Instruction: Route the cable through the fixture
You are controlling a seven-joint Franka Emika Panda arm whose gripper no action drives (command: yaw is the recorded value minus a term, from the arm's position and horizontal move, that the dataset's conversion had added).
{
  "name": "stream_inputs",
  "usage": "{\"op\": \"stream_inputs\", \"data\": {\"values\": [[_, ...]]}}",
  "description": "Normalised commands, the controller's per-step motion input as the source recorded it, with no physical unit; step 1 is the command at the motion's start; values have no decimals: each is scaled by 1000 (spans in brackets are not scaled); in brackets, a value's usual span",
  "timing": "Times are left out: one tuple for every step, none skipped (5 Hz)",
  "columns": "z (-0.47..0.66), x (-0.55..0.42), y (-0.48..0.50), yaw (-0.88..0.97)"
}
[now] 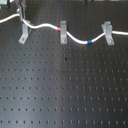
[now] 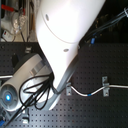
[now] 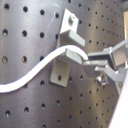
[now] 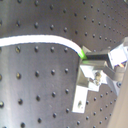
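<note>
Cable held at the left clip, routing step under way

In both wrist views the gripper (image 3: 97, 67) has its jaws closed on the cable (image 3: 35, 75) right at the fixture (image 3: 67, 37); whether the cord is seated in the fork or only lies against it, cannot tell. In the first exterior view the cable (image 1: 75, 39) runs along the far side of the bench (image 1: 65, 95) past the slanted fixture (image 1: 24, 34), through the middle clip (image 1: 63, 31) at the red band (image 1: 59, 29), then the blue band (image 1: 89, 42) and the right clip (image 1: 107, 32). Judged: next move needs the cord lowered between the prongs with little slack. Near side of bench is open; the arm (image 2: 62, 40) hides this spot in the second exterior view.
</note>
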Motion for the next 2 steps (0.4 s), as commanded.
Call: {"op": "stream_inputs", "data": {"values": [[129,-183,2,131],[268,-147,42,114]]}}
